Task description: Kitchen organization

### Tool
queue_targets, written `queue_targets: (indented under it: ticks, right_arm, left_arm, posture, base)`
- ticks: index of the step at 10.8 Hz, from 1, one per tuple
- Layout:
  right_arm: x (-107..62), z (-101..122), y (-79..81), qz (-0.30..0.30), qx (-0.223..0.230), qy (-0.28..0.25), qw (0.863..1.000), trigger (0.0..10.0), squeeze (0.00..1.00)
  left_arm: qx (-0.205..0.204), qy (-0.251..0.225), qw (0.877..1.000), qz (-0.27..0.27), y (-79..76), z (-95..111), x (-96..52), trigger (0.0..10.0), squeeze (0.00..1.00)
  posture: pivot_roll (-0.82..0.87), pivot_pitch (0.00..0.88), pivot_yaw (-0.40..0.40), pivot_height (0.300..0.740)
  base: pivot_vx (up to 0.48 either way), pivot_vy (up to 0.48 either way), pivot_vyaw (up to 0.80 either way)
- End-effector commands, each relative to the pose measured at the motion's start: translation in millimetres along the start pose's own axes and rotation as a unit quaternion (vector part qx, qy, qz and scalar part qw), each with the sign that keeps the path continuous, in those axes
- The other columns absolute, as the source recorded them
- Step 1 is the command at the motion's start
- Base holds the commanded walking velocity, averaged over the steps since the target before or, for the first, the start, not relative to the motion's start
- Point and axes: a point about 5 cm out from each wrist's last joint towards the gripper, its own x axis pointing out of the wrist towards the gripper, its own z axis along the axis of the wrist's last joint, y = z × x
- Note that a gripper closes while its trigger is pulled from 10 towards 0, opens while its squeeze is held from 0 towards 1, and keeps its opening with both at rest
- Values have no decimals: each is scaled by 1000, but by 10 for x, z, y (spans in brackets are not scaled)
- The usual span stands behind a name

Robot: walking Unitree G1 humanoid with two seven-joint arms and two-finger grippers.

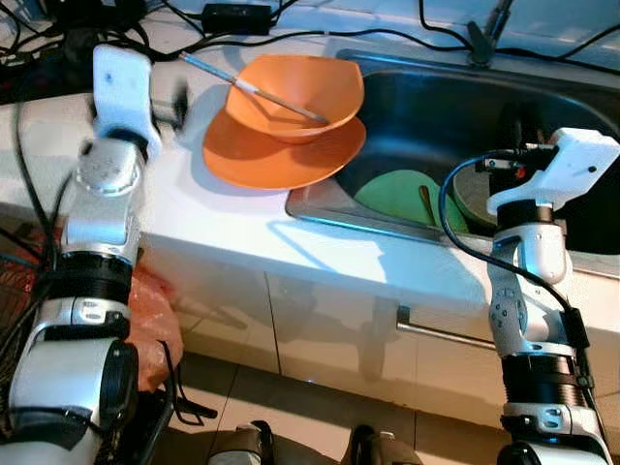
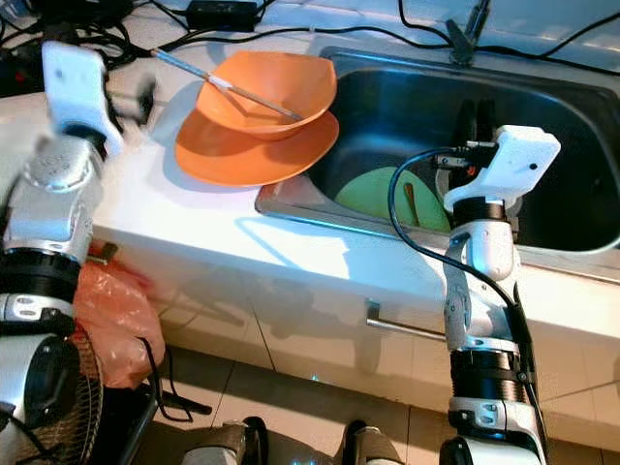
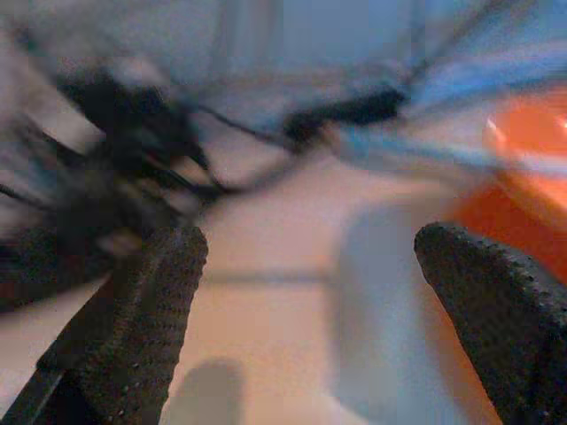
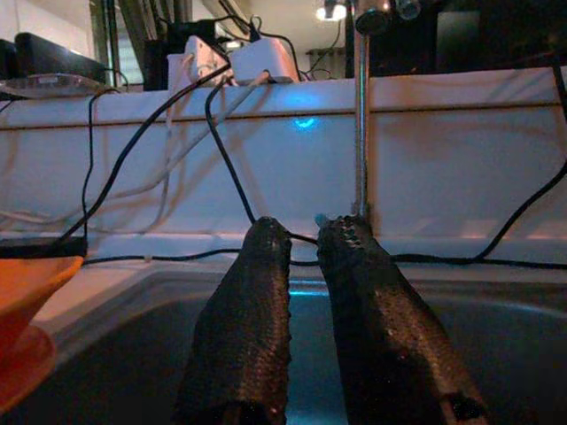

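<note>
An orange bowl (image 1: 295,92) sits on an orange plate (image 1: 276,150) on the white counter, just left of the steel sink (image 1: 465,97). A long thin utensil (image 1: 254,87) lies across the bowl. In the sink lies a green plate (image 1: 402,194) with a small utensil on it. My left gripper (image 3: 310,243) is open above the counter, left of the orange plate, and blurred. My right gripper (image 4: 306,228) hangs over the sink with its fingers together, holding nothing and facing the tap (image 4: 360,115).
Black cables and a power adapter (image 1: 235,16) run along the back of the counter. A cabinet handle (image 1: 441,332) sticks out below the sink. An orange plastic bag (image 1: 153,325) and a wire fan (image 2: 82,407) stand on the floor at left.
</note>
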Motion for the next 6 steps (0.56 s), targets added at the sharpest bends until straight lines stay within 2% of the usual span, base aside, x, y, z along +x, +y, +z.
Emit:
queue_targets:
  ticks: [1, 3, 6]
  right_arm:
    - [-16, 26, -9, -2, -5, -6, 1000, 10000, 0]
    - [-10, 26, 2, -1, -3, -6, 1000, 10000, 0]
    - [-8, 32, 0, -3, -3, -8, 1000, 10000, 0]
  left_arm:
    - [-11, 24, 998, -53, -141, -52, 3, 10000, 0]
    - [-26, 13, 997, -74, -297, -46, -25, 10000, 0]
    - [-17, -48, 995, -81, -349, 309, -81, 10000, 0]
  posture:
    - [25, 185, 27, 740]
    - [26, 184, 26, 740]
    - [28, 183, 26, 740]
  base:
    - [0, 0, 0]
    - [0, 0, 0]
    - [0, 0, 0]
